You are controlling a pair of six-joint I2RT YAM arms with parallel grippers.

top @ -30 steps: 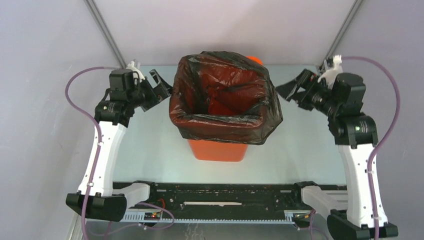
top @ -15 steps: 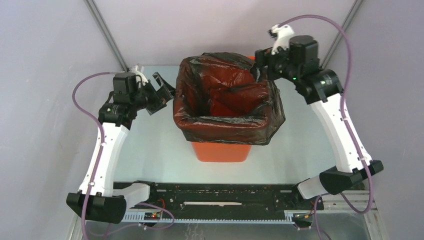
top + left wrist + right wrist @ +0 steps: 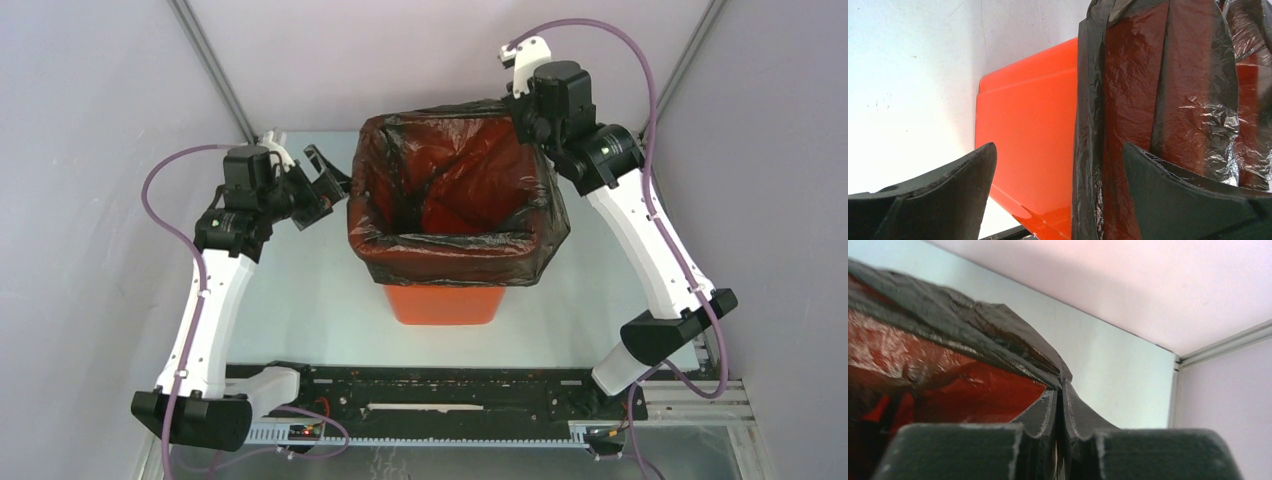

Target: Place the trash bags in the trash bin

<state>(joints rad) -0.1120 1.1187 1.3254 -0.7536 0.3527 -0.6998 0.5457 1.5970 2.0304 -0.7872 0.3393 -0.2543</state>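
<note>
**Q:** Where is the thin, glossy black plastic bag [image 3: 455, 255] located?

**A:** It is seen lining the tall bright orange plastic bin [image 3: 440, 303], which is stood upright on the pale surface [image 3: 300, 290] between the two arms. The bag's mouth is spread open. Its edge is folded outward over the rim, so that the upper part of the bin's near side is covered.

**Q:** How are the right jaws related to it?

**A:** The right arm [image 3: 650, 240] is extended to the bin's far right corner. In the right wrist view the right jaws are seen drawn almost together, and a ridge of the bag's black film is pinched between the fingers [image 3: 1040, 410]. The film is gathered to a peak at that point.

**Q:** And the left jaws?

**A:** The left arm [image 3: 215, 290] is placed at the bin's left side. The left jaws are spread wide, and nothing is held in them. In the left wrist view the bin's orange wall and the bag's folded hem are framed between the two fingers. From above, these jaws are seen just beside the bag-covered rim; whether it is touched cannot be told.
</note>
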